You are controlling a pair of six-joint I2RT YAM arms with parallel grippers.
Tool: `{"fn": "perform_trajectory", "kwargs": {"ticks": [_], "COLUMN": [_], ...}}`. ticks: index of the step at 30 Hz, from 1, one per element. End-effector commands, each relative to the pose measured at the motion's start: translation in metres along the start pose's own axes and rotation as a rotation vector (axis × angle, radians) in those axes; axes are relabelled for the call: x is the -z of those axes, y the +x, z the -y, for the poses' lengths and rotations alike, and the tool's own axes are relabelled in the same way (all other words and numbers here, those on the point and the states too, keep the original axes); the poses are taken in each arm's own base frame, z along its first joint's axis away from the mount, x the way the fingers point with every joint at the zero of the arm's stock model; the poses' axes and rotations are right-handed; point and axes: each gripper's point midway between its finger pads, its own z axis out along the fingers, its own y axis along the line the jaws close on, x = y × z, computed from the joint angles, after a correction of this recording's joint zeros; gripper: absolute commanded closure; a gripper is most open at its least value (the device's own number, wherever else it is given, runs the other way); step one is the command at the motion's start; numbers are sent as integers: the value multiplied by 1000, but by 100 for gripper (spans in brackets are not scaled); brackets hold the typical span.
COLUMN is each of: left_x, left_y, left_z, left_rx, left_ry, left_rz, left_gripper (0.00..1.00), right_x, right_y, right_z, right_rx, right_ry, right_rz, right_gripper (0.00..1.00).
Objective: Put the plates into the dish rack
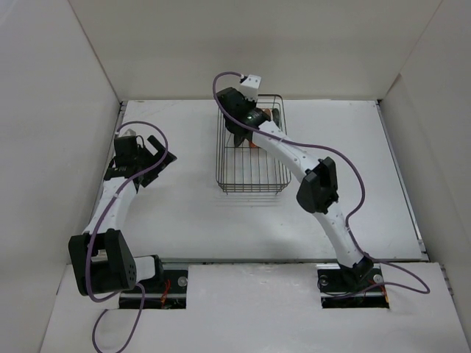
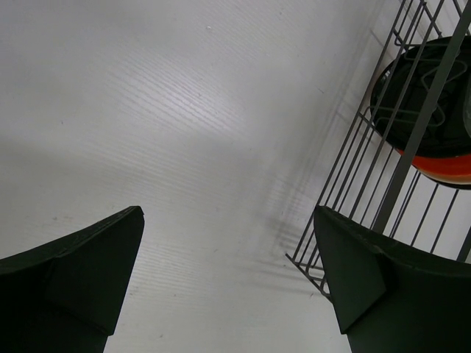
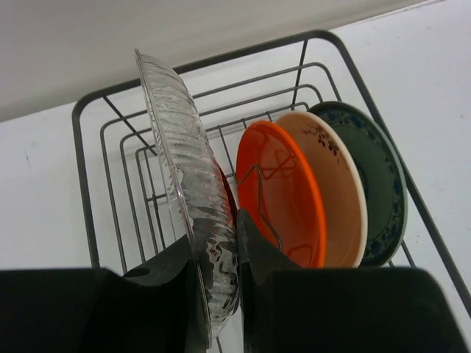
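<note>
right gripper [image 3: 218,243] is clenched on the lower rim of the clear plate [image 3: 184,169], one finger on each face, holding it on edge and leaning a little, over the dish rack [image 3: 88,184]. just beside it to the right, the orange plate [image 3: 283,195], cream plate [image 3: 342,198] and dark teal plate [image 3: 383,184] stand on edge in a close row among the tines, each overlapping the next. in the top view this all sits at the far end of the rack, near the back wall. the left gripper [image 2: 227,213] is released, its fingers wide apart and holding nothing, hovering over the bare white table [image 2: 184,110] just left of the rack's side wires.
</note>
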Motion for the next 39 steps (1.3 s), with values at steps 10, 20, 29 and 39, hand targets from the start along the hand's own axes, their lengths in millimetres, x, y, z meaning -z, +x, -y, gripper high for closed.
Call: {"fn": "perform_trajectory", "kwargs": {"ticks": [10, 20, 29, 39], "left_x": [7, 5, 3, 29], "left_y": [-10, -8, -6, -45], "left_z": [15, 15, 13, 26], "left_rx": [-29, -28, -25, -60], "left_ry": [56, 58, 53, 27], "left_rz": [26, 13, 6, 147], "left_gripper": [0, 0, 0, 0], "right_x": [-9, -18, 13, 109], "right_y": [7, 31, -14, -115], "right_z": [-20, -27, -38, 3], "right_rx": [-48, -22, -61, 56], "right_ry": [-37, -56, -134, -333], "right_rz": [15, -20, 34, 105], "right_gripper": [100, 91, 29, 0]}}
